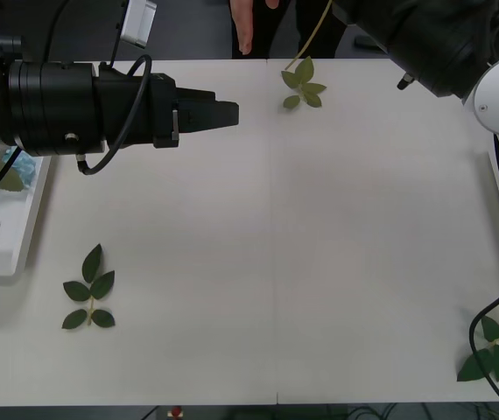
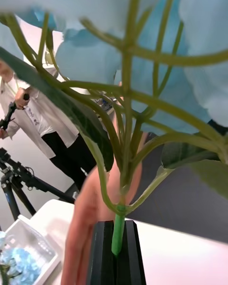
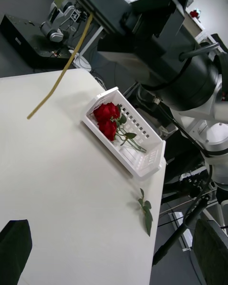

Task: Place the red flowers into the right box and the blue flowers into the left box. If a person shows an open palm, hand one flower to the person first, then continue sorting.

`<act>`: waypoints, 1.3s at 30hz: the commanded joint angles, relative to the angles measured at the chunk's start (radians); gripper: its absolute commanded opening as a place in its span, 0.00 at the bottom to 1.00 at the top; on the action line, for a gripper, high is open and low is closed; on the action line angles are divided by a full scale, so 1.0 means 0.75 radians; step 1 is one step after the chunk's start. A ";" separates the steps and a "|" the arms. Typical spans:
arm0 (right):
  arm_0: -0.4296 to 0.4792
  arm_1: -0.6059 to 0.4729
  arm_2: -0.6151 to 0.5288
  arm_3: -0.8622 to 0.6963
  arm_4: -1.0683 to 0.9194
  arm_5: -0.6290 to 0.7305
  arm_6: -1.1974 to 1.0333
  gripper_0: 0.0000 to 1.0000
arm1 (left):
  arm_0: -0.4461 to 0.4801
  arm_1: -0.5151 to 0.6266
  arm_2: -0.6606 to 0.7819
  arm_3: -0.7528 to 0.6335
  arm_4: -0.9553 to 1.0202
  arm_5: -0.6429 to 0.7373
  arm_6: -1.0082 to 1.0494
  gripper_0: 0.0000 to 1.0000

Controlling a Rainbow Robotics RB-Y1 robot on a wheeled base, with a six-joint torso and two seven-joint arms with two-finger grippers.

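Right gripper clamped on the blue flower's stem — a person's hand seemingly touching it; left gripper hovers, jaws apart.

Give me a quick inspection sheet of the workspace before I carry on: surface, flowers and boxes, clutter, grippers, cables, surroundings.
Surface: white table, flat, a seam down the middle.
Job's things: blue flower clamped by its stem; red flowers lying in the right box; left box at the table's left edge, more blue blooms in it.
Clutter: loose leaf sprigs near left, far middle and near right.
Grippers: right gripper shut on the stem, raised at the far edge; left gripper hovers over the table's far left, fingers apart.
Cables: black cable looping off the left arm; another at right.
Surroundings: a person's hand at the far edge.
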 commanded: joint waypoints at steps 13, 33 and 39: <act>-0.209 0.113 0.030 -0.040 -0.045 -0.037 0.441 0.00 | 0.024 -0.021 0.036 -0.041 0.011 -0.009 -0.064 0.98; -0.295 0.152 0.177 0.071 -0.033 -0.204 0.619 0.00 | 0.024 -0.021 0.038 -0.041 0.015 -0.009 -0.064 0.98; -0.332 0.175 0.177 0.122 -0.025 -0.211 0.643 0.00 | 0.024 -0.021 0.036 -0.041 0.017 -0.009 -0.066 0.98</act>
